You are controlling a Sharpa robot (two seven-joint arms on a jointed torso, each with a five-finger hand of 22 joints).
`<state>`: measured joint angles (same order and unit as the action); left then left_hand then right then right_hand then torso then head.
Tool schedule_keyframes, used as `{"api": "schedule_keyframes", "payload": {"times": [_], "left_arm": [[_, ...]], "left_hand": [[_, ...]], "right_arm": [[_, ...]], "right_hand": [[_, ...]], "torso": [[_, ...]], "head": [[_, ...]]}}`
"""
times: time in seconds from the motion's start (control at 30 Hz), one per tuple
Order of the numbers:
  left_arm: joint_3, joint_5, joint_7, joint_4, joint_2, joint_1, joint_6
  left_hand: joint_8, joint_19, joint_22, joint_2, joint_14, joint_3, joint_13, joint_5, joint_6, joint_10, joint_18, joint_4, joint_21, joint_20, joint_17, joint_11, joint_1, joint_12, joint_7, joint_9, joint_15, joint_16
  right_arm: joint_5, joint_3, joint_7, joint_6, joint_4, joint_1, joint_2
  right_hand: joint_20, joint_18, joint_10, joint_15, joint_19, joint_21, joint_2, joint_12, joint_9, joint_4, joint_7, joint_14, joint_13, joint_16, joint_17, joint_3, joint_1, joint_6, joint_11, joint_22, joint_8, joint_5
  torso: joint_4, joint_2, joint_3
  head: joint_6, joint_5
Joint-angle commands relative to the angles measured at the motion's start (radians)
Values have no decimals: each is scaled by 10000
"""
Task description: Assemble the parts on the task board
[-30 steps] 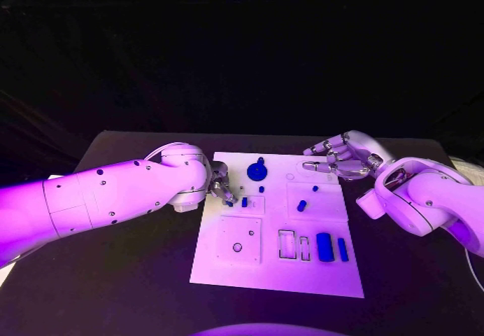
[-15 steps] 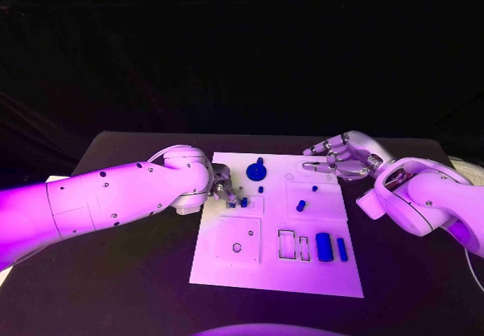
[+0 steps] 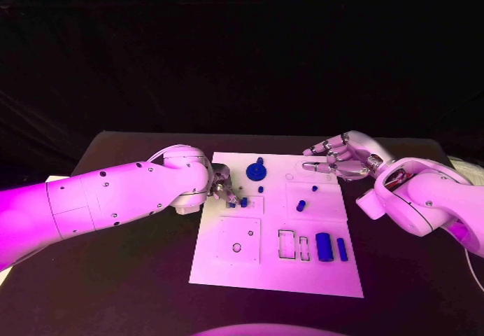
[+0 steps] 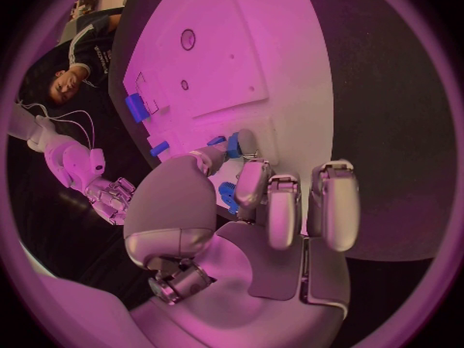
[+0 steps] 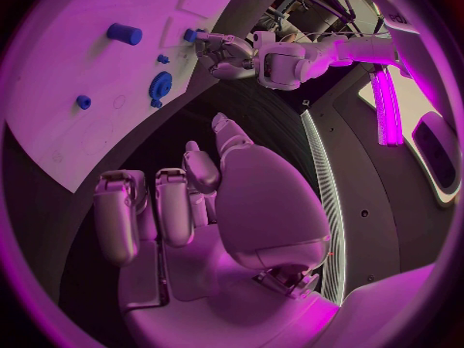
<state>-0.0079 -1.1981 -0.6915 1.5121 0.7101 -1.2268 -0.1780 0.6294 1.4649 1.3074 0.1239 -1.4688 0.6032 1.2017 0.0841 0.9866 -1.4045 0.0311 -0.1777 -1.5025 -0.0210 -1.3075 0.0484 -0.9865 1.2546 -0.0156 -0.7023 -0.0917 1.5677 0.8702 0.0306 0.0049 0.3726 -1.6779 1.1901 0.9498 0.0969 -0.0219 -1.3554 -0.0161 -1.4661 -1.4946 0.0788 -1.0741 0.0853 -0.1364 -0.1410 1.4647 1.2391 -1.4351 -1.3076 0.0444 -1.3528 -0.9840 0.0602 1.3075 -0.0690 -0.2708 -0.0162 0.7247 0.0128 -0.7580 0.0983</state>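
Crowding left hand (image 3: 222, 187): pegs (image 3: 301, 206) across task board (image 3: 271, 269).

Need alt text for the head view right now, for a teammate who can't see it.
The left robot hand touches small blue parts at the white task board's left edge. The right robot hand hovers, nearly closed, at the board's far right corner, holding nothing.

I can't read any text, label, number or sign on the task board (image 3: 278, 269) or elsewhere.
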Motion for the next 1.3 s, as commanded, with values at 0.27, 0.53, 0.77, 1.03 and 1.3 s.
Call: {"api": "schedule_keyframes", "payload": {"times": [0.27,0.53,0.77,1.03,1.3], "left_arm": [[-91,-129,-639,-63,34,118,-181],[-91,-281,-642,-4,80,119,-83],[-91,-420,-650,35,108,120,13],[-91,-560,-651,85,138,127,163],[-91,-721,-640,169,198,167,438]], "left_hand": [[145,641,1994,-177,-1020,461,17,227,-81,-50,-100,682,-25,111,-2633,88,-655,41,87,-72,-129,31],[265,646,2004,-280,-1020,855,6,426,-176,-60,-102,1212,-23,118,-2633,76,-1091,8,60,-125,-122,31],[296,645,2004,-365,-1020,1006,-32,453,-210,-49,-102,1338,-18,112,-2633,62,-1207,-33,39,-135,-111,31],[308,650,2011,-419,-1020,1052,-45,448,-222,-46,-104,1352,-23,108,-2633,53,-1226,-46,24,-138,-105,31],[324,672,2045,-481,-1020,1082,-64,430,-228,-43,-115,1344,-58,105,-2633,42,-1222,-63,13,-143,-98,31]], "right_arm": [[61,0,99,-129,1,-16,-19],[59,0,103,-138,9,-22,-28],[56,0,107,-144,12,-24,-32],[52,0,110,-149,12,-24,-31],[47,0,104,-156,10,-25,-23]], "right_hand": [[-16,-159,51,-6,87,35,-78,32,16,-16,-27,535,-6,52,-198,-61,-38,-66,-50,1192,-37,-63],[-17,-160,52,-6,88,37,-80,33,17,-18,-27,536,-8,52,-200,-66,-37,-66,-50,1189,-36,-67],[-17,-160,50,-6,89,38,-82,26,17,-21,-27,536,-5,53,-199,-70,-33,-67,-49,1189,-36,-68],[-17,-160,48,-6,86,37,-86,21,18,-29,-27,536,-4,54,-199,-76,-23,-69,-48,1191,-37,-69],[-17,-160,48,-6,86,37,-86,21,18,-29,-27,536,-4,54,-199,-76,-23,-69,-48,1191,-37,-69]], "torso": [[4,-1,-3],[11,5,2],[-1,2,6],[2,-4,6],[7,3,0]], "head": [[1,-3],[-25,3],[-42,15],[-49,18],[-69,36]]}}
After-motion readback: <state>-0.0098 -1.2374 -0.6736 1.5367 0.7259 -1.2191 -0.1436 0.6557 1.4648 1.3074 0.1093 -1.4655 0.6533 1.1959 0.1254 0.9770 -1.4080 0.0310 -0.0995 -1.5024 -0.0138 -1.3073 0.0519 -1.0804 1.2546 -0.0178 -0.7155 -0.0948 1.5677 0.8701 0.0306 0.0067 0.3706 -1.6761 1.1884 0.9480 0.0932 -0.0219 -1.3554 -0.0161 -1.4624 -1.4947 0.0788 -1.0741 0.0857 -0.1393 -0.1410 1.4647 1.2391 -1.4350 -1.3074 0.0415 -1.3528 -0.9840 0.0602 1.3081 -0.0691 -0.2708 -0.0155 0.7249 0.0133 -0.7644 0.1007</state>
